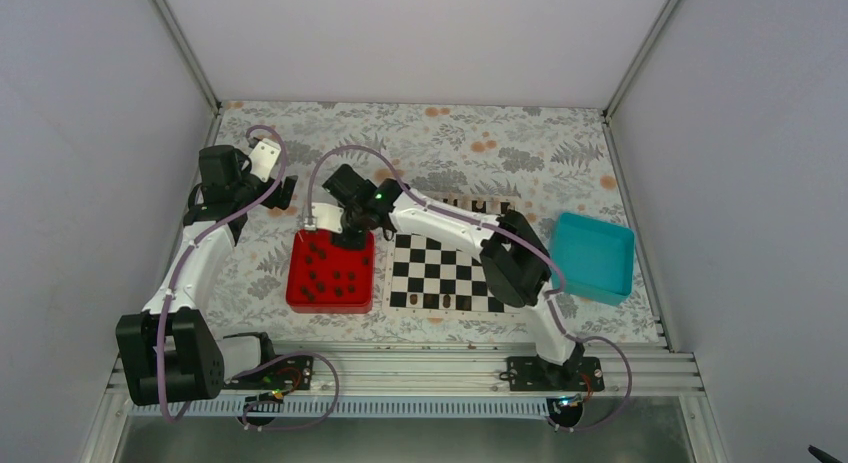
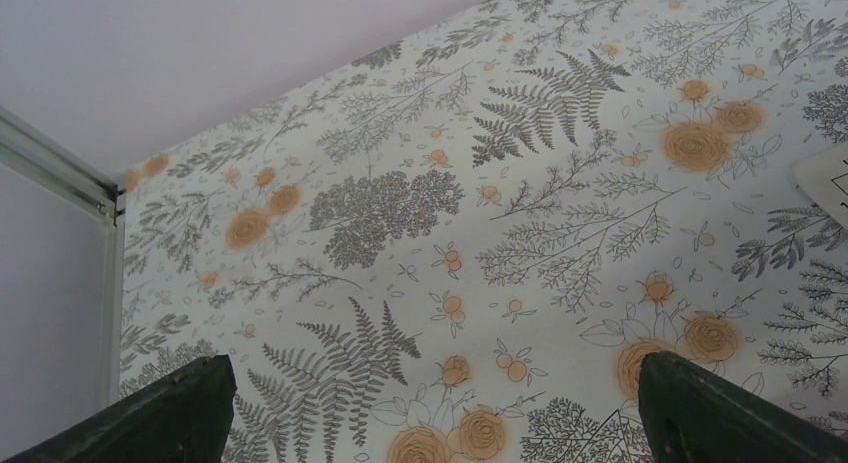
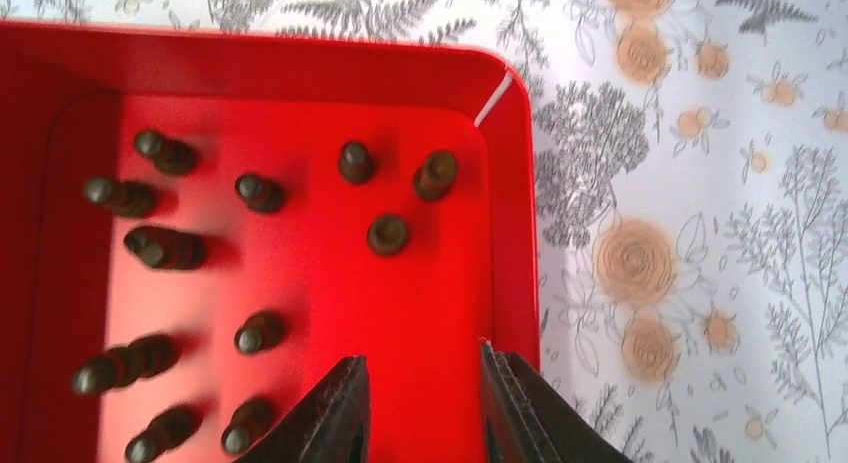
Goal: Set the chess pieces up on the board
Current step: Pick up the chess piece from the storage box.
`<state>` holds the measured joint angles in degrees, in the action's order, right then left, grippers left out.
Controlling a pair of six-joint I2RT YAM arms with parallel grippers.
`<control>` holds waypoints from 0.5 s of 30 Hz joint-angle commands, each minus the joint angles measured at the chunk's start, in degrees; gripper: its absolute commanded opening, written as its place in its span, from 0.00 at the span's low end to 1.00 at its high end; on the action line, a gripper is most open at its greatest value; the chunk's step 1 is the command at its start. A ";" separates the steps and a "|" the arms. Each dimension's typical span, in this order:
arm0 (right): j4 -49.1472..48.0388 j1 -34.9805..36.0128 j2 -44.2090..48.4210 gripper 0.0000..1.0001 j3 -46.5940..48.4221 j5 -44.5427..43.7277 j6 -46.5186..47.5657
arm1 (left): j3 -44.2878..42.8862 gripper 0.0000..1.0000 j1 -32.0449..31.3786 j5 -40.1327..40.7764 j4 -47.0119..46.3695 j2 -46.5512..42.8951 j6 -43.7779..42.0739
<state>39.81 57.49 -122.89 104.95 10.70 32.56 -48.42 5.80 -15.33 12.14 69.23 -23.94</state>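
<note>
Top external view: the red tray (image 1: 365,301) lies just left of the board (image 1: 445,255), and most of the chess pieces (image 1: 338,277) stand scattered inside it; a few more sit on the board's nearest row. A row of pale-topped pieces (image 1: 470,205) lines the board's far edge, and a teal tray (image 1: 595,255) lies to the board's right. The right gripper (image 1: 347,235) reaches across the board to the far edge of the red tray; the left gripper (image 1: 283,191) is raised over the floral tablecloth (image 1: 500,143), well apart from the tray. Left wrist view: the left gripper (image 2: 435,368) shows its two dark fingers (image 2: 180,408) at the lower corners, spread wide, with only tablecloth (image 2: 400,213) between them. Right wrist view: the right gripper (image 3: 425,368) hangs over a corner of the red tray (image 3: 300,63), fingers (image 3: 335,418) parted by a narrow gap and holding nothing; the chess pieces (image 3: 387,233) stand ahead of them on the tray floor, some blurred.
</note>
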 commanded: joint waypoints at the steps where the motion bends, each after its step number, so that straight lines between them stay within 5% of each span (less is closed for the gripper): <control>1: -5.28 1.21 -2.65 0.32 3.90 0.40 -2.41 | -0.54 1.00 0.22 -1.56 -0.48 -1.29 0.39; 15: -9.18 2.12 -9.65 0.39 5.88 1.78 -3.26 | -0.09 1.00 0.28 -2.24 -0.88 -1.82 0.48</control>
<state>32.71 58.94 -131.33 109.27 11.49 30.28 -48.42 5.80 -15.97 12.12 68.60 -23.90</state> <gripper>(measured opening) 0.386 0.999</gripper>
